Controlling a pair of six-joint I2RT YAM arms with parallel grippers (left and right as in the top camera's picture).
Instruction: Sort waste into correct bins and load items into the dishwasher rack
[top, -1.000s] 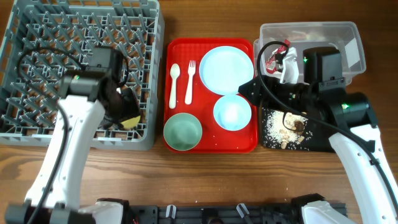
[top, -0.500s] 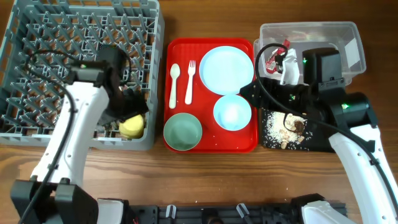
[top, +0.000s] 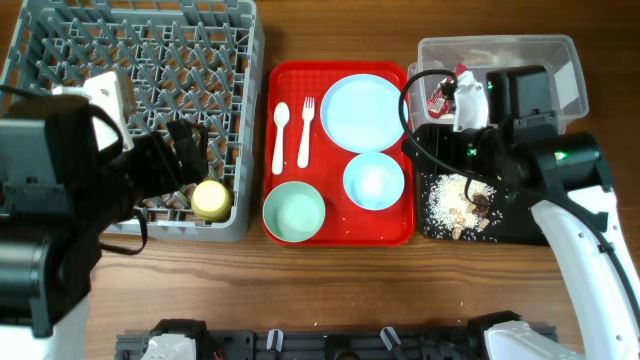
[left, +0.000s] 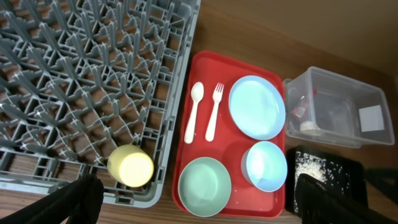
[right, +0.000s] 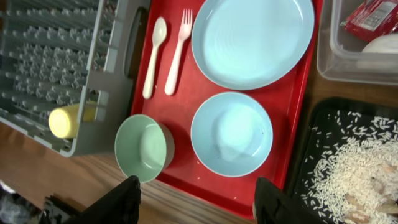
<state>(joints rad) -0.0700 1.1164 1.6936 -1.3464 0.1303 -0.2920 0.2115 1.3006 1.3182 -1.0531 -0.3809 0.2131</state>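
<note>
Yellow plastic cup (left: 130, 166) sits in the near right corner of the big grey pegged plastic rack (top: 248, 120). Left gripper (left: 199, 186) hangs above, jaws spread wide, empty. Right gripper (right: 199, 186) hovers with jaws apart, holding nothing. Between them lies the red serving tray (top: 340, 232) with plate, bowls, spoon and fork. Everything rests on a brown wooden table (top: 330, 290).

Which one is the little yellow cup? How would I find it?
Look for the big grey rack full of pegs on the left of the table. The yellow cup sits in its near corner, next to the red tray. It is the only yellow thing, and the only dish in the rack.
</note>
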